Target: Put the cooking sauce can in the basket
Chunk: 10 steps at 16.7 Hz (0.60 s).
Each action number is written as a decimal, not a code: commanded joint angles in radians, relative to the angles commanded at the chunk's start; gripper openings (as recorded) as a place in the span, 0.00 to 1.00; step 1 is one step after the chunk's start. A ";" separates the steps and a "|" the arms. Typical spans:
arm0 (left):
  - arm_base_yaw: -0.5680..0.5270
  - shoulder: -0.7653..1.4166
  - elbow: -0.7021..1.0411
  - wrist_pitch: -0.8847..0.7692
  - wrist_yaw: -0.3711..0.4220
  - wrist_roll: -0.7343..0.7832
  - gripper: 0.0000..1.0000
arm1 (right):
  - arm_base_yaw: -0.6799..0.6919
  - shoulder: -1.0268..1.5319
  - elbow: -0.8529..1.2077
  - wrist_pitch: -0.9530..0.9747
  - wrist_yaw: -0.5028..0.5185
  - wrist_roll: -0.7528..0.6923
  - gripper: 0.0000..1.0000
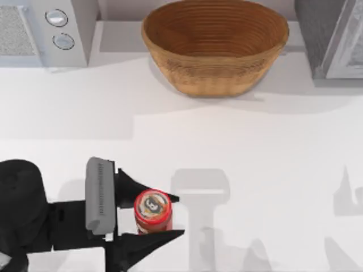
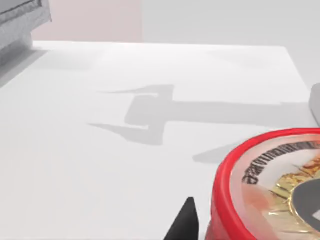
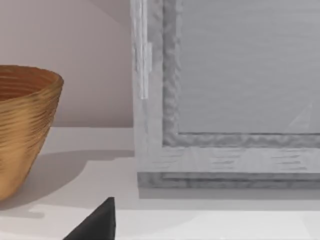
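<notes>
- Near the front-left of the white table (image 1: 249, 170), the left gripper (image 1: 173, 215) reaches in from the left edge, its two black fingers (image 1: 148, 241) spread to either side of the cooking sauce can (image 1: 153, 211).
- Between those fingers the can stands upright, red-walled with a printed round top, well apart from the basket (image 1: 215, 48) and on the near side of the table.
- Whether the fingertips actually press the can's wall is hard to judge from above; they look just beside it or barely touching, so the grasp reads as unclenched around the can rather than firmly closed.
- From the left wrist view, the can's red rim (image 2: 225, 200) and its labelled top loom close, with one dark fingertip (image 2: 185, 222) just beside the wall and the arm's shadow cast on the bare table ahead.
- Far across the table, the basket sits at the back centre, a wide woven wicker bowl with ribbed coils, open side up.
- Beside it at the far left stands a grey appliance with two round knobs (image 1: 59, 28); at the far right stands a grey framed cabinet (image 1: 334, 37).
- From the right wrist view, the basket's tan wall (image 3: 25, 130) lies to one side of that grey framed cabinet (image 3: 225, 95), and one black fingertip (image 3: 97, 222) of the right gripper shows at the frame's edge; I cannot tell how its fingers are set.
</notes>
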 joint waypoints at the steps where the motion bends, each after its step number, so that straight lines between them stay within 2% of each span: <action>1: 0.000 0.000 0.000 0.000 0.000 0.000 0.00 | 0.000 0.000 0.000 0.000 0.000 0.000 1.00; 5: -0.002 0.074 0.096 -0.065 -0.049 -0.020 0.00 | 0.000 0.000 0.000 0.000 0.000 0.000 1.00; 10: 0.007 0.185 0.396 -0.210 -0.164 -0.041 0.00 | 0.000 0.000 0.000 0.000 0.000 0.000 1.00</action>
